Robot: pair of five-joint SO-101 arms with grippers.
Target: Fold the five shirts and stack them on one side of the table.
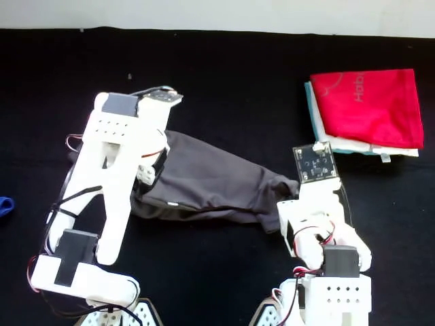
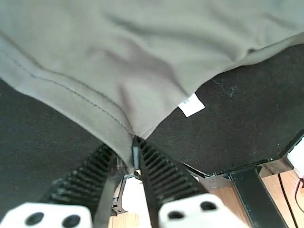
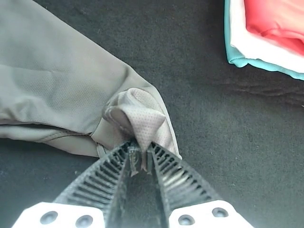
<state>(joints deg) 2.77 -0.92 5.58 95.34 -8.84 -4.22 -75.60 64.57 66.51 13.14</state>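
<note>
The red shirt (image 1: 370, 105), at about 2 o'clock on the table (image 1: 224, 81), carries pale lettering (image 1: 358, 89) toward its 11 o'clock corner, turned sideways. The grey shirt (image 2: 118, 52) has a small white label (image 2: 191, 105) at its edge. A white tag (image 1: 385, 157) sticks out beside the red shirt at its 5 o'clock. Neither can be read.

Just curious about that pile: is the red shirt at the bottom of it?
No, the red shirt lies on top, with a white shirt and a teal shirt under it.

A black-covered table (image 1: 224, 75) spreads wide. A pale wall (image 1: 217, 12) runs behind it, with bare wood (image 2: 282, 199) past its edge.
</note>
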